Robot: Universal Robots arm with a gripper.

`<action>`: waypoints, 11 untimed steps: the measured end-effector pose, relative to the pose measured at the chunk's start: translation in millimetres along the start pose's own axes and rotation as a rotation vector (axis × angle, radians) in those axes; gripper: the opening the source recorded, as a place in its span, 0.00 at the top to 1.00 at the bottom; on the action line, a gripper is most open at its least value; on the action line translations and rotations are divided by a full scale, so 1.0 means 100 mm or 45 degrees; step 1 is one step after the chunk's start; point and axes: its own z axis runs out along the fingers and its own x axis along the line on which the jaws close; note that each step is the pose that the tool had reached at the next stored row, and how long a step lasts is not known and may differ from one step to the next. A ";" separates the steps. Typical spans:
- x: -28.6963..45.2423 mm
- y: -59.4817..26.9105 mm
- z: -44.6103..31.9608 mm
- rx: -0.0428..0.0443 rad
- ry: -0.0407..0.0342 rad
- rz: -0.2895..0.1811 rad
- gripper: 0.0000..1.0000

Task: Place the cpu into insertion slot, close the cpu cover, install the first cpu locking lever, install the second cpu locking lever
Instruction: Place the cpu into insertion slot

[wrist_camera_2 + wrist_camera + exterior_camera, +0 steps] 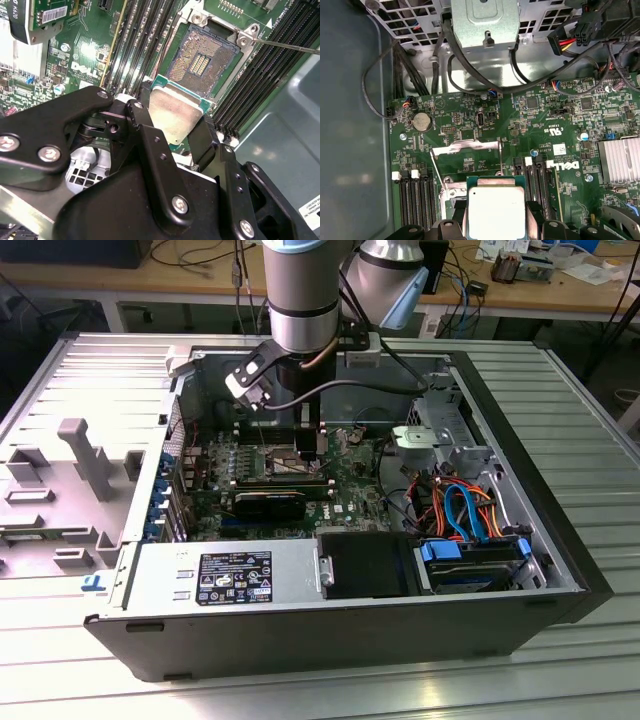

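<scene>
Holding the cpu (177, 112) by two opposite edges: claw (171, 125) closed down to chip width, nothing else gripped. The slot (202, 60) sits open just past the fingertips and below them, pins bare. The chip is not in it and looks clear of the rim. The cover (465, 145) is flipped up on the slot's side nearer the claw, out of the path.

My read for a clean drop:
- Square the chip edges to the socket rim.
- Match the corner mark.
- Keep it level and lower it straight, with no sliding across the pins.
- Release only once it lies flat inside the frame.
</scene>
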 end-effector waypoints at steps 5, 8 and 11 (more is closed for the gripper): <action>0.000 0.000 0.002 0.000 -0.0008 0.011 0.45; 0.000 0.000 0.003 0.000 -0.0013 0.017 0.45; 0.000 0.000 0.004 0.000 -0.0018 0.024 0.45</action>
